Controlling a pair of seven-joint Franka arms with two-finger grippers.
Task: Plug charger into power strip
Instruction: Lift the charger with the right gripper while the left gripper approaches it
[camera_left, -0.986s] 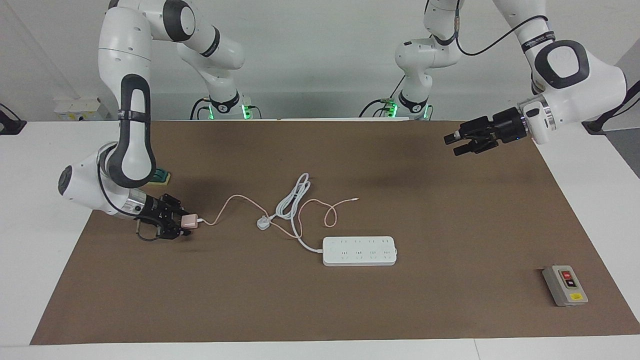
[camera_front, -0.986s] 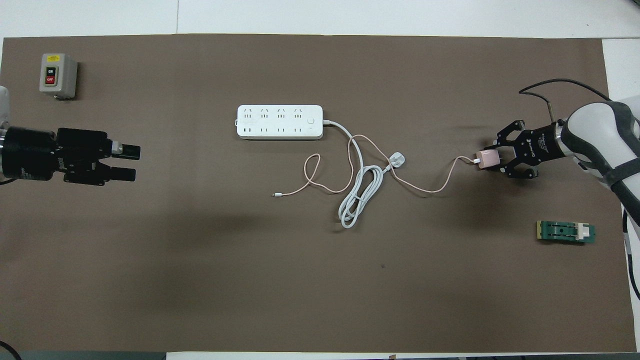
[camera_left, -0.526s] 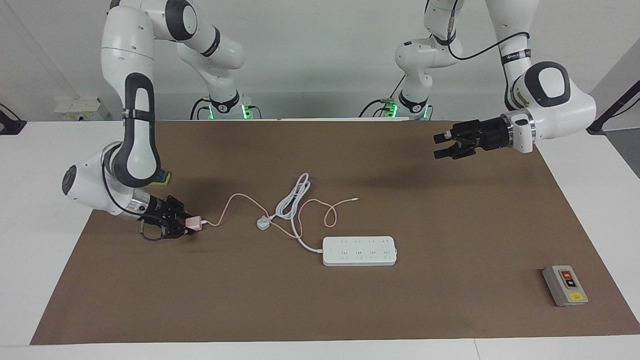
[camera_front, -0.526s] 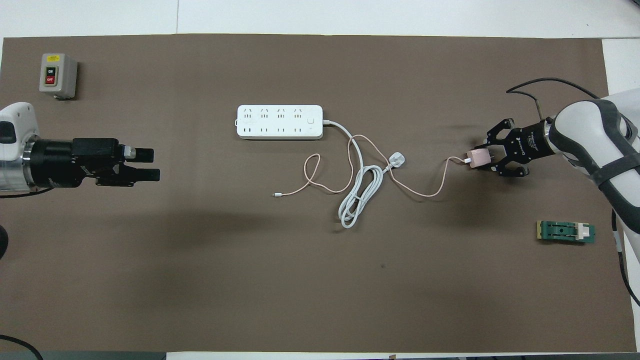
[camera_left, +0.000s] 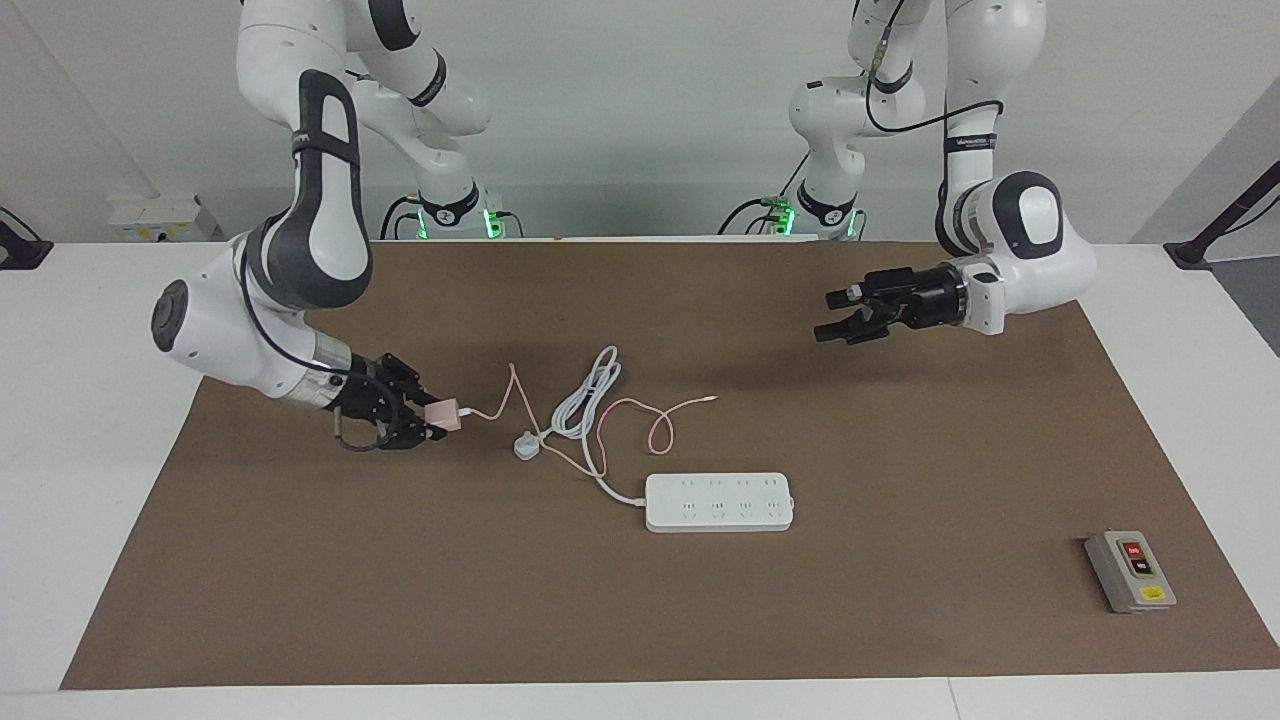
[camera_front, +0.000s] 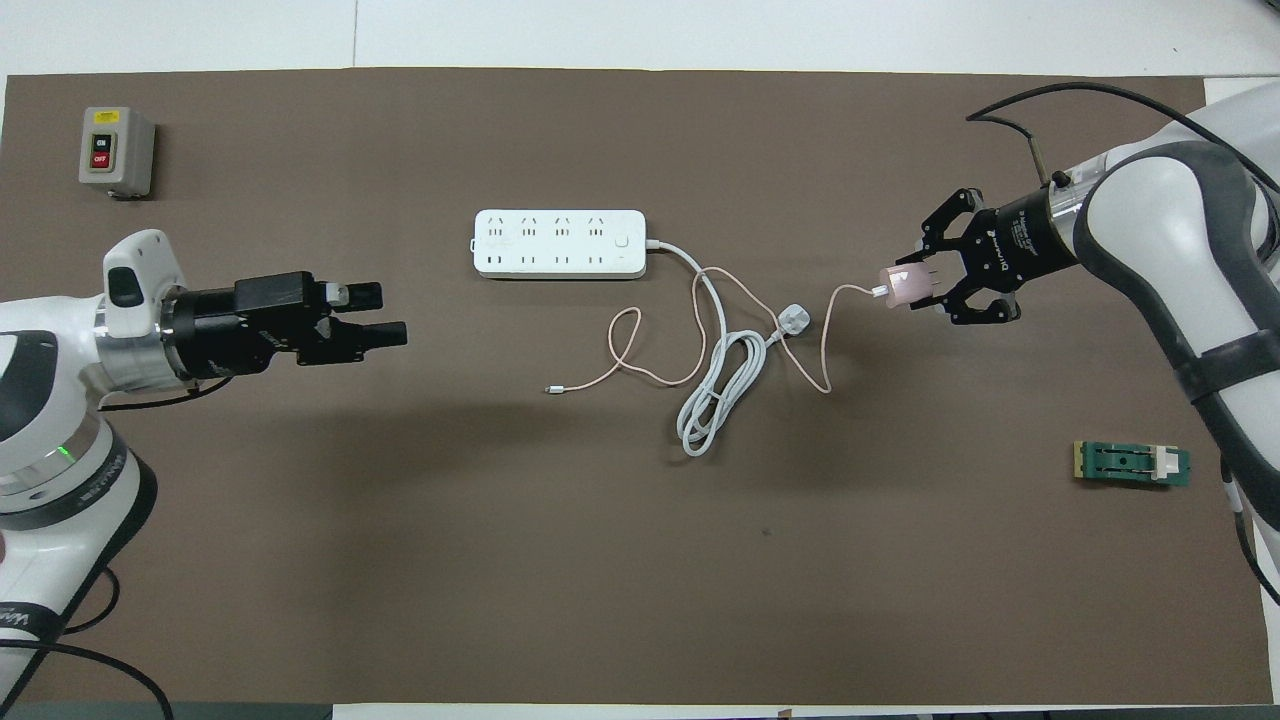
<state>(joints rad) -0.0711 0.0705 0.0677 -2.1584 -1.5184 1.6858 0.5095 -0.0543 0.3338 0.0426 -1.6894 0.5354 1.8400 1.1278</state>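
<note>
Brown mat (camera_left: 900, 450) over white table, pale wall at the robots' end. Right gripper (camera_left: 432, 420): raised over the mat toward the right arm's end, jaws pinching the charger (camera_left: 443, 414) by its body, the prongs pointing back toward the gripper. Pink cable (camera_left: 655, 425) trails from it, crossing the coiled white cord (camera_left: 585, 400) and plug (camera_left: 526, 446). Power strip (camera_left: 719, 502): flat mid-table, sockets up, nothing plugged in. Left gripper (camera_left: 833, 315): jaws spread, holding nothing, aloft over the mat toward the left arm's end, perhaps to steady the strip. Grey switch box (camera_left: 1130, 571) near the mat corner; green part (camera_front: 1132, 464) unused.
</note>
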